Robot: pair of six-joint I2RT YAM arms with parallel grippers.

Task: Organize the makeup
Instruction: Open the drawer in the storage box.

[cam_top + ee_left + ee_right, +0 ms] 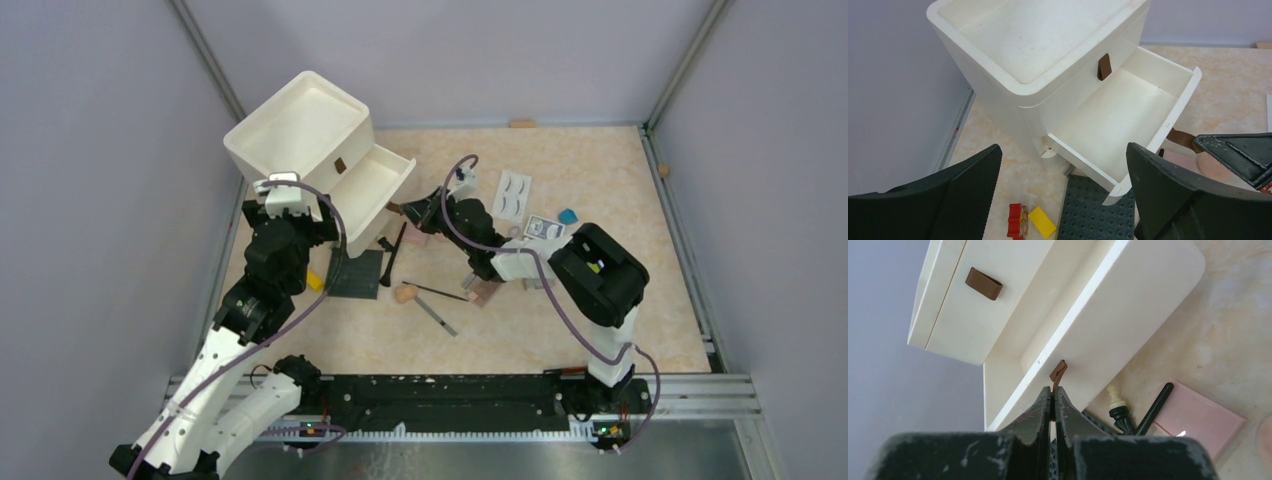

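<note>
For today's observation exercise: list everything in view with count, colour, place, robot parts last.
cabinet: one, white, far left, lower drawer open
tabs: two, brown, upper tab, lower tab
studded plate: one, dark, before cabinet
bricks: two, red brick, yellow brick, by plate
eyelash card: one, white, far centre
compact: one, pink, by the drawer
puff: one, peach, centre
brushes: several, dark, centre
small piece: one, blue, far right
left pincer: black, open, facing cabinet
right pincer: black, shut on lower tab

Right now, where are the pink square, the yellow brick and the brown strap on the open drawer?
pink compact [1200, 420]: right wrist view, middle of its flat top face.
yellow brick [1042, 222]: left wrist view, its top face.
brown drawer strap [1058, 371]: right wrist view, its bent upper end.
</note>
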